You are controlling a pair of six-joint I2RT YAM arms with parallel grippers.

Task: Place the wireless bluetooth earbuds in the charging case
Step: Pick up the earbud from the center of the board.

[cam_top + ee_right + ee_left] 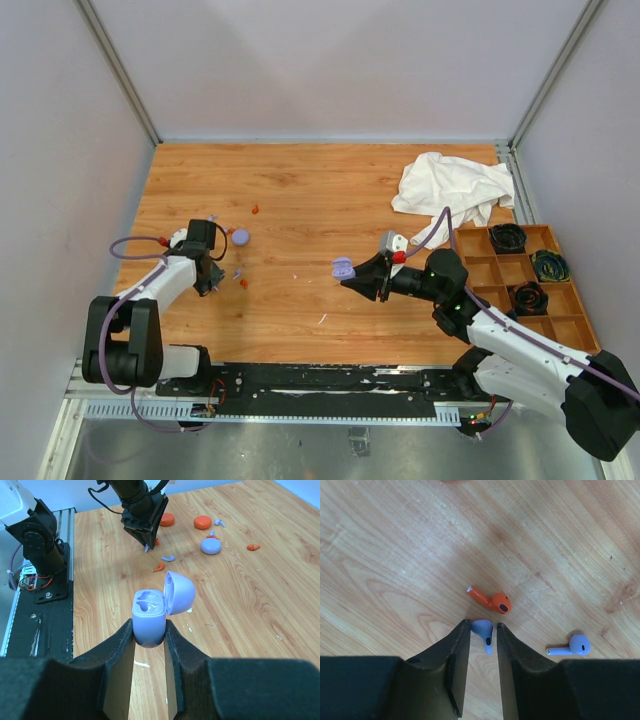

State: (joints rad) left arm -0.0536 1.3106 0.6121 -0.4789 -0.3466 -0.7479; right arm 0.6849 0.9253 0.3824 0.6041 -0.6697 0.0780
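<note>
You're in a robot lab test cell: wood-grain table (320, 190) boxed in w/ plain white panels (330, 60) & alu. frame posts (118, 70), black base rail (330, 378) up front, orange parts tray (572, 300) at right.

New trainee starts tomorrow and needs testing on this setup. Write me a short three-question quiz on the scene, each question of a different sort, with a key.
1. True or false: the lavender plastic charging case gripped by the right gripper has its lid shut.
2. Which one sits between the jaws of the left gripper?
A. an orange-red plastic earbud
B. a lavender plastic earbud
C. nothing
3. Short answer: what lies at the far end of the orange plastic compartment tray?

Key
1. False; the lid stands open.
2. B
3. A crumpled white cloth.
</note>
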